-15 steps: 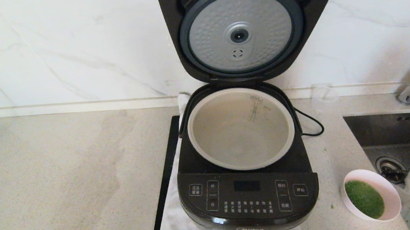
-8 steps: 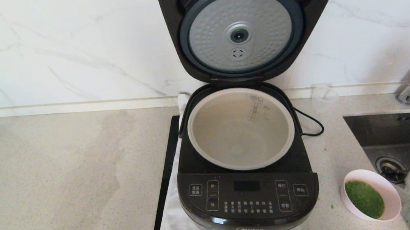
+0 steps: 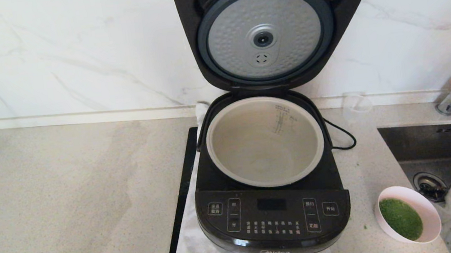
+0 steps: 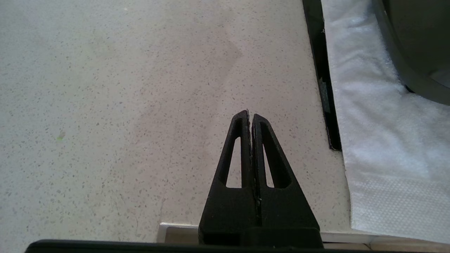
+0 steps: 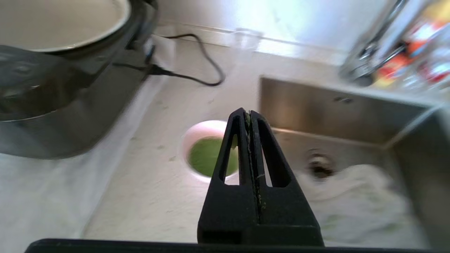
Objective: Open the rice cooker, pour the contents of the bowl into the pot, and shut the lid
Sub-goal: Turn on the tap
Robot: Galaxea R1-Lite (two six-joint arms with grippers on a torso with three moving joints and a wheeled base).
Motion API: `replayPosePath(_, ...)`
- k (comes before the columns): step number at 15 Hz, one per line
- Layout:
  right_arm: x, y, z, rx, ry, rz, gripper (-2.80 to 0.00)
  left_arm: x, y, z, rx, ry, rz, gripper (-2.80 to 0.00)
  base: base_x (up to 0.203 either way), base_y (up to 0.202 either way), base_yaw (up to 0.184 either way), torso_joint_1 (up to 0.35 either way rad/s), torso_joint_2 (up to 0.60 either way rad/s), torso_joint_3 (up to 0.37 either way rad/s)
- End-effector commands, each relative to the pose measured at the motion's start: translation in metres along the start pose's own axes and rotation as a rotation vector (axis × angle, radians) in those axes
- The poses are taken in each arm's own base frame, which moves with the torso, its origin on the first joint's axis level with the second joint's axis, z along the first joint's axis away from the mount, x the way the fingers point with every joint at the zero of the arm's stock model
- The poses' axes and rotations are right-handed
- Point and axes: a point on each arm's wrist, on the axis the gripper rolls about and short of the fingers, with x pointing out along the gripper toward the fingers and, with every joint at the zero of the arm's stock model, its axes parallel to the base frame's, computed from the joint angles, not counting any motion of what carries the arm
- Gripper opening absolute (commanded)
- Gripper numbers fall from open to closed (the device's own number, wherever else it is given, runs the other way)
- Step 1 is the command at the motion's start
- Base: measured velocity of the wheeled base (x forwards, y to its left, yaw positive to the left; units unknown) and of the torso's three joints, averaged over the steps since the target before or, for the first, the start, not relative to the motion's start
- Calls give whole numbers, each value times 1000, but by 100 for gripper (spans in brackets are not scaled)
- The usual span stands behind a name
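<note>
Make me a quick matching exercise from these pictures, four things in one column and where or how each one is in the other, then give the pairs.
Things:
1. lid
2. pot
3. bowl
4. right tool

States:
A. shut, above the bowl
B. holding green bits, on the counter near the sink
C. raised upright, silver plate showing
D. empty, inside the rice cooker

Pairs: 1-C, 2-D, 3-B, 4-A

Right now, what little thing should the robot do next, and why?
Probably open the shut right gripper and lower it to the bowl. The lid is already up, the pot looks empty, and the green bits sit unpoured in the bowl.
</note>
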Motion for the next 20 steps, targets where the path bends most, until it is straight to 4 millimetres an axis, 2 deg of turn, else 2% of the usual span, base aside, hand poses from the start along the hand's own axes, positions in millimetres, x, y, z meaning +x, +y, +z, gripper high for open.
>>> replayPosePath(1,34,-2,27,-59,119,-54,-280,0,0,0,0,-1,0,-280,0,0,0,0,0,0)
replayPosePath(4,96,-6,36,-112,288,-183,-280,0,0,0,0,-1,0,-280,0,0,0,0,0,0)
replayPosePath(7,168,-10,27,-96,439,-290,-280,0,0,0,0,-1,0,-280,0,0,0,0,0,0)
replayPosePath(9,215,-22,19,-70,497,-427,-280,0,0,0,0,-1,0,-280,0,0,0,0,0,0)
replayPosePath(11,260,-48,11,-4,500,-591,-280,0,0,0,0,0,0,-280,0,0,0,0,0,0)
replayPosePath(13,284,-79,5,51,468,-734,-280,0,0,0,0,-1,0,-280,0,0,0,0,0,0)
replayPosePath(16,309,-113,-3,100,355,-850,-280,0,0,0,0,0,0,-280,0,0,0,0,0,0)
replayPosePath(20,336,-145,-21,93,310,-915,-280,0,0,0,0,-1,0,-280,0,0,0,0,0,0)
